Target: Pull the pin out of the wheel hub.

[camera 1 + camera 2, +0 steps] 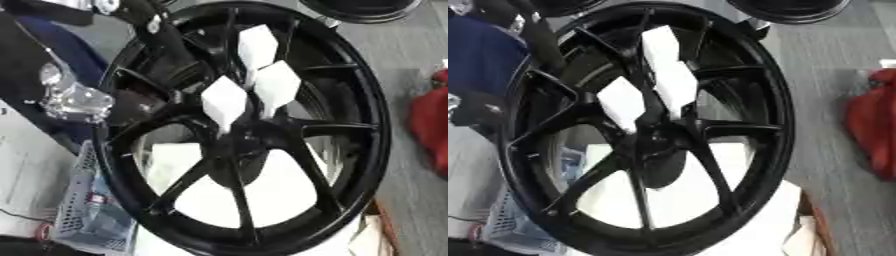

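Up close, 3 white pins point(224, 102) crowd the wheel hub point(234, 145).

A red cloth bundle point(430, 125) is lying on the grey floor point(411, 60) at the right edge. A pale mesh basket point(87, 210) is sitting at the lower left. Another black rim point(363, 9) is showing at the top edge. White material point(262, 195) is lying low in the middle.

A black arm point(162, 37) with silver joints comes down from the top left and reaches in over the rim. A shiny silver joint point(74, 97) sits lower on the left side. The hand at its end is in view, and its fingers can be seen.
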